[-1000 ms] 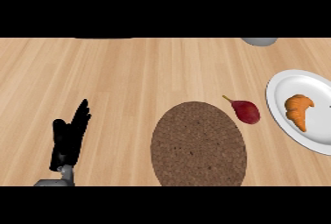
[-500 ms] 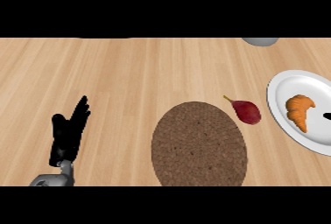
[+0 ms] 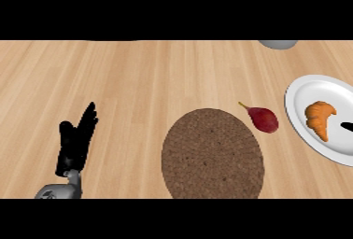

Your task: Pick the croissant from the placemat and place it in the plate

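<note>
Head view: my left hand (image 3: 74,144) rests, fingers straight. Croissant (image 3: 321,119) sits in the plate (image 3: 301,99) beside the right hand (image 3: 348,125); I cannot tell its state.

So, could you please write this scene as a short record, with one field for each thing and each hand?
counter: light wood
placemat: brown, oval, lower middle, with nothing on it
plate: white, cut by the right edge
croissant: orange, lying in the plate
dark red vegetable: has a thin stalk, on the counter between placemat and plate
grey object: cut by the top edge, kind unclear
left hand: open, resting at lower left, holds nothing
right hand: only a black tip shows, over the plate
</note>
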Action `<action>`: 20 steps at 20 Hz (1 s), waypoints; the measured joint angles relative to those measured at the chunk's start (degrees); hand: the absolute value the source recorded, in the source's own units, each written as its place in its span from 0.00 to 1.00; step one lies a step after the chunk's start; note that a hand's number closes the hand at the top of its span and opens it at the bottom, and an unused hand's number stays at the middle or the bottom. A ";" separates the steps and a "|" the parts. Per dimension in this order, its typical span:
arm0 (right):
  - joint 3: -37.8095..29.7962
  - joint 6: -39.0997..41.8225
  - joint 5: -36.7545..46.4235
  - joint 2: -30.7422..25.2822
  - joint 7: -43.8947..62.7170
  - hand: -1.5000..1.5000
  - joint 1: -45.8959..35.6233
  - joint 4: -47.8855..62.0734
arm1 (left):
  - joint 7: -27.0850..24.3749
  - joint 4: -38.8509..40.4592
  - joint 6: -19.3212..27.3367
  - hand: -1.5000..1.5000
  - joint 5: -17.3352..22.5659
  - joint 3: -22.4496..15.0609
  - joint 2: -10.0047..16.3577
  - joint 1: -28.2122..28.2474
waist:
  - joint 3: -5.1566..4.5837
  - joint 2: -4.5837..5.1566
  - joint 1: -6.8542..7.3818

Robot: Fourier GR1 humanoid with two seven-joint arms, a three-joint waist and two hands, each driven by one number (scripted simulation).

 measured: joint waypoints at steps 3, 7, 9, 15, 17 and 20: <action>0.76 -1.57 -0.02 -0.64 -0.83 0.00 -0.21 2.12 | -0.38 -1.68 -0.51 0.50 -0.03 -0.12 -0.02 1.91 | 0.02 0.01 0.11; 1.68 -3.70 -0.02 -1.46 -1.93 0.00 -0.38 5.28 | -1.19 0.61 -1.16 0.50 0.20 0.75 -0.10 0.23 | 0.00 0.03 0.10; 1.69 -3.54 -0.57 -2.28 -2.85 0.00 0.68 6.26 | -1.57 0.19 -1.92 0.50 0.54 1.33 0.46 0.96 | 0.00 0.01 0.07; 1.08 -3.81 -1.74 -5.65 -7.24 0.00 0.86 13.45 | 0.26 -0.93 -0.68 0.50 -1.17 0.23 -0.91 0.53 | 0.03 0.05 0.16; 1.09 -4.40 -2.27 -6.07 -8.19 0.00 1.22 14.67 | 0.58 -2.60 -0.90 0.50 -1.41 -0.11 -0.88 2.11 | 0.03 0.04 0.18; 0.90 -4.01 -3.35 -7.65 -9.03 0.00 2.02 16.01 | 0.26 -2.39 -1.70 0.50 -0.82 0.93 -0.31 1.76 | 0.04 0.04 0.14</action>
